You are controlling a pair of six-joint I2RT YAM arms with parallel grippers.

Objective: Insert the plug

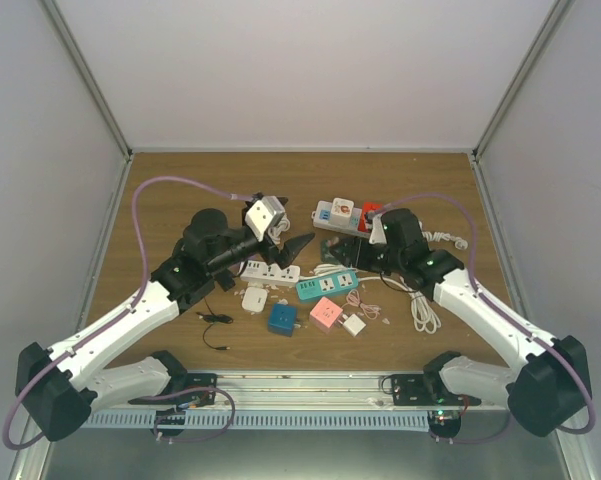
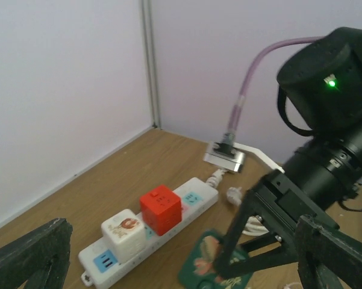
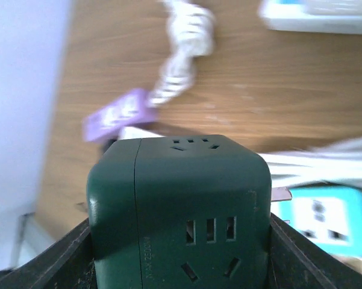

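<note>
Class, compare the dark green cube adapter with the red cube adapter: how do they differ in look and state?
Colour: the dark green cube adapter is deep green; the red cube adapter is bright red. State: the green one is gripped in the right tool; the red one sits on the white power strip beside a white cube, untouched. Shared: both are cubes with socket holes in their faces.

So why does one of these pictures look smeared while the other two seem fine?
Right wrist view: the dark green cube up close is sharp, while the white cord and teal strip behind it are blurred. Left wrist view: the red cube is fairly crisp, and a green light glows at upper right. Top view: even, soft lighting on the table, with only faint shadows.
</note>
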